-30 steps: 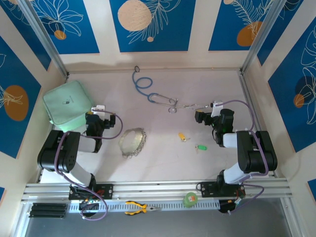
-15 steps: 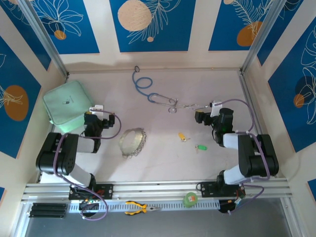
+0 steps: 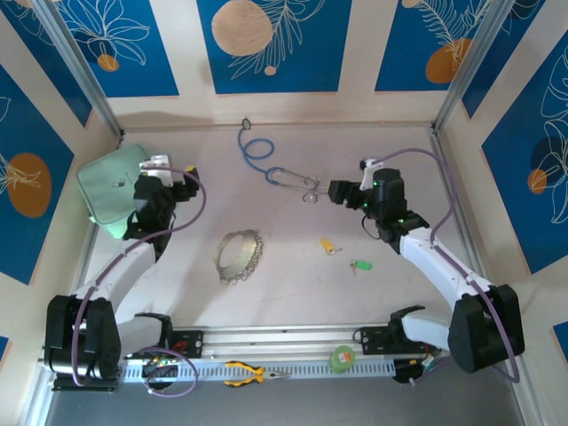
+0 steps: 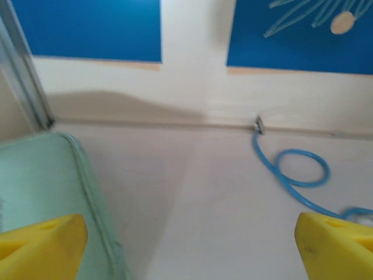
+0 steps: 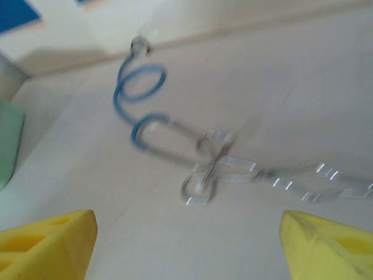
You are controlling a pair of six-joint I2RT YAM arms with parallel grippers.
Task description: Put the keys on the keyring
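Note:
The keyring [image 3: 240, 256], a pale silvery oval loop fringed with small chain links, lies flat on the table left of centre. To its right lie the keys, one with a yellow head [image 3: 328, 246] and one with a green head [image 3: 359, 264], apart from each other. My left gripper [image 3: 167, 174] [image 4: 192, 239] hovers open beside the green pouch, well behind and left of the keyring. My right gripper [image 3: 335, 191] [image 5: 189, 233] hovers open behind the keys, facing the stethoscope's metal end. Neither gripper has anything between its yellow fingers [image 5: 49, 242].
A mint-green pouch [image 3: 111, 182] [image 4: 41, 175] lies at the back left. A blue-tubed stethoscope [image 3: 257, 151] [image 4: 297, 175] [image 5: 140, 87] runs from the back wall toward the centre right. Pliers [image 3: 253, 373] and a round green disc [image 3: 342, 358] rest on the front rail.
Both arms have reached away from the near edge. The left gripper went back toward the pouch, the right one back and left toward the stethoscope. Keys and keyring have not moved.

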